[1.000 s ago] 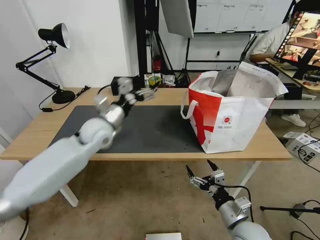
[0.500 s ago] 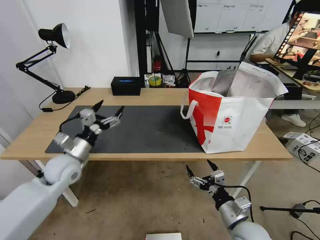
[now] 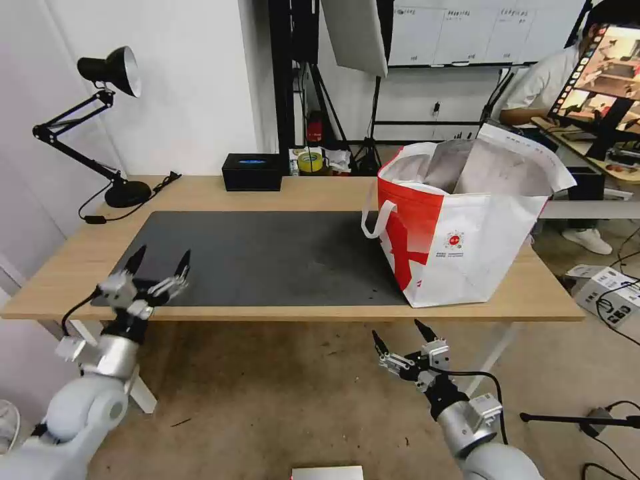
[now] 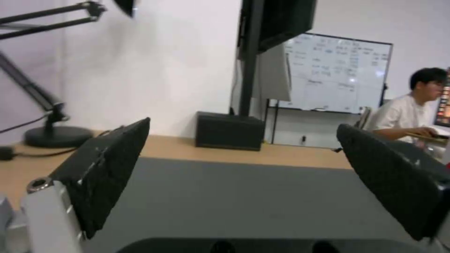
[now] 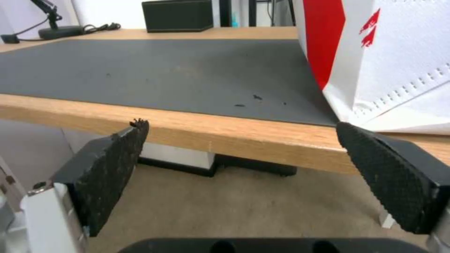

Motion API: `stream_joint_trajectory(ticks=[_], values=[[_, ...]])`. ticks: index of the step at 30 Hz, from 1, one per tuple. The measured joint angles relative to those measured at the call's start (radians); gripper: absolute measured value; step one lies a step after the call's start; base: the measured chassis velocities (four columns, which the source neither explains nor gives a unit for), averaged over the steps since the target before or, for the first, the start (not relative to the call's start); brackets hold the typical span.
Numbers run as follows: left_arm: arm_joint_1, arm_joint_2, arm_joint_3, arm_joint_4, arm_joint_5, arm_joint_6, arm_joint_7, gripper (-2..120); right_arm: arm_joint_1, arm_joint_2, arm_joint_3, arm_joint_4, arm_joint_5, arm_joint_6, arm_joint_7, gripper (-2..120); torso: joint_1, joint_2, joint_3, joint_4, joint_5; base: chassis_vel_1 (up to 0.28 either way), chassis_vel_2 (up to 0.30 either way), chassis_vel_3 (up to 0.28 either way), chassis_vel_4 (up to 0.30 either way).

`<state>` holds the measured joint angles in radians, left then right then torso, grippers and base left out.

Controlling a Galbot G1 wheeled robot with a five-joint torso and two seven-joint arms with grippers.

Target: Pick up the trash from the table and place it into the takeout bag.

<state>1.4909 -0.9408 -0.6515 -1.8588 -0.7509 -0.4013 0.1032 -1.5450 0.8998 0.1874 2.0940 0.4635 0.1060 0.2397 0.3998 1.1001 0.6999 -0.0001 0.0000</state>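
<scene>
The red-and-white takeout bag (image 3: 467, 227) stands open on the right end of the table (image 3: 220, 193), its foil lining showing; its side also fills a corner of the right wrist view (image 5: 389, 59). No trash lies on the dark grey mat (image 3: 267, 257); whatever the bag holds is hidden. My left gripper (image 3: 160, 262) hangs open and empty at the mat's front left corner, by the table's front edge. In the left wrist view its fingers (image 4: 108, 168) frame the bare mat (image 4: 244, 200). My right gripper (image 3: 402, 339) is open and empty below the table's front edge.
A black desk lamp (image 3: 100, 120) stands at the back left of the table with its cable beside it. A black box (image 3: 252, 171) sits at the back edge. A person sits at a desk behind the bag, beyond the table.
My left arm has drawn back from the table's far side near the black box to the front left corner, gripper open and empty throughout. The right arm has not moved.
</scene>
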Motion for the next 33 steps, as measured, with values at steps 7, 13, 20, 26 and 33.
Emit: stream_joint_trajectory(ticks=[7,13,20,26,33], values=[[0.095,-0.081,-0.097,0.006,0.031,-0.001,0.018,100,0.000,0.000,0.000,0.000,0.000,0.000,0.000,100,0.000,0.000,0.000,0.0000,0.0001,0.000,0.000,0.000,0.000],[0.156,-0.127,-0.137,0.037,0.053,-0.005,0.028,100,0.000,0.000,0.000,0.000,0.000,0.000,0.000,100,0.000,0.000,0.000,0.0001,-0.0001,0.000,0.000,0.000,0.000],[0.202,-0.147,-0.155,0.056,0.070,-0.003,0.050,100,0.000,0.000,0.000,0.000,0.000,0.000,0.000,100,0.000,0.000,0.000,0.0001,0.0001,0.000,0.000,0.000,0.000],[0.213,-0.149,-0.158,0.058,0.087,0.002,0.074,100,0.000,0.000,0.000,0.000,0.000,0.000,0.000,100,0.000,0.000,0.000,0.0000,0.0001,0.000,0.000,0.000,0.000],[0.211,-0.149,-0.158,0.055,0.095,0.005,0.077,100,0.000,0.000,0.000,0.000,0.000,0.000,0.000,100,0.000,0.000,0.000,0.0001,0.0001,0.000,0.000,0.000,0.000]])
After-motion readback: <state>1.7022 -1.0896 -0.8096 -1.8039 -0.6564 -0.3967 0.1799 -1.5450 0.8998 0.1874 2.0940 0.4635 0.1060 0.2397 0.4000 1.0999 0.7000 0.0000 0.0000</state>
